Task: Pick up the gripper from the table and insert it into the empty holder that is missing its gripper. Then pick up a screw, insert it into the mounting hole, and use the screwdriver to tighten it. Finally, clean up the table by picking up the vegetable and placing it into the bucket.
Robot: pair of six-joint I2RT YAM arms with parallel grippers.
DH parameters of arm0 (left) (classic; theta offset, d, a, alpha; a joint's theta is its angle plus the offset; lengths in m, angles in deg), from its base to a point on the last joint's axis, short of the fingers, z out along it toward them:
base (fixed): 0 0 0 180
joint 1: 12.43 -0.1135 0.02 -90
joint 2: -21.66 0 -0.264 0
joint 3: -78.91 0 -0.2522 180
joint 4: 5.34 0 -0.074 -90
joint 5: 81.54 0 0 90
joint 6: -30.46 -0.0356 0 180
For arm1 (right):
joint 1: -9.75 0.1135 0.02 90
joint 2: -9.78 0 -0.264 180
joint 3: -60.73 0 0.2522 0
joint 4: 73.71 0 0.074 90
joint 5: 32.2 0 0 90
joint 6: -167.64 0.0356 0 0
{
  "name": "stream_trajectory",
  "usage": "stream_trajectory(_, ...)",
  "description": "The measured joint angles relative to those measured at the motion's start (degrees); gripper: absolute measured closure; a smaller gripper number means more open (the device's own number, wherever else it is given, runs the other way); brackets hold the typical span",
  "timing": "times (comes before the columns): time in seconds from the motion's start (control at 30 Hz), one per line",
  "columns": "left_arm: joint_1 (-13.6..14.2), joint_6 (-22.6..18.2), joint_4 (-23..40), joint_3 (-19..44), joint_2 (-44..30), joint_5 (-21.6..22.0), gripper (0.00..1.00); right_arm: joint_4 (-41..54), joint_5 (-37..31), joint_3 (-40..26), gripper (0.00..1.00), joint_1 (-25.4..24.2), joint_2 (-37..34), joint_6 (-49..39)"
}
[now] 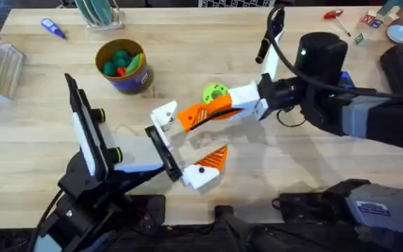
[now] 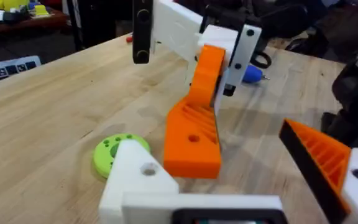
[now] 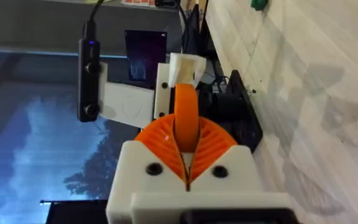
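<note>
Wood tabletop (image 1: 40,147). Right hand (image 1: 212,112) pinches orange gripper (image 2: 197,121), tip near left hand's (image 1: 180,150) bare holder (image 2: 138,177); left spread. Insertion step; next needs seating gripper onto holder.

Probably lab (wooden workbench (image 1: 40,133), tools)

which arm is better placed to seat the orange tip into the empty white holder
Right. The right gripper is shut on the small orange wedge-shaped gripper tip, beside the tipless white plastic holder block on the left gripper, which need only stay steady.
</note>
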Motion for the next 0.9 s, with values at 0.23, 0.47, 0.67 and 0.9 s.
stream_trajectory(0.23, 0.0, 0.0, 0.0, 0.0, 0.0, 0.0, 0.015, 0.0, -1.5, -0.2, 0.992, 1.5, 0.0, 0.0)
stream_trajectory(0.47, 0.0, 0.0, 0.0, 0.0, 0.0, 0.0, 0.014, 0.0, -3.8, -0.7, 0.992, 1.5, 0.0, 0.3)
stream_trajectory(0.67, 0.0, 0.3, 0.0, 0.0, 0.0, 0.0, 0.014, 0.0, -4.8, -0.7, 0.992, 1.5, 0.0, 0.7)
stream_trajectory(0.9, 0.0, 0.4, 0.0, 0.0, 0.0, 0.3, 0.015, 0.0, -6.3, -1.3, 0.992, 2.2, 0.0, 1.6)
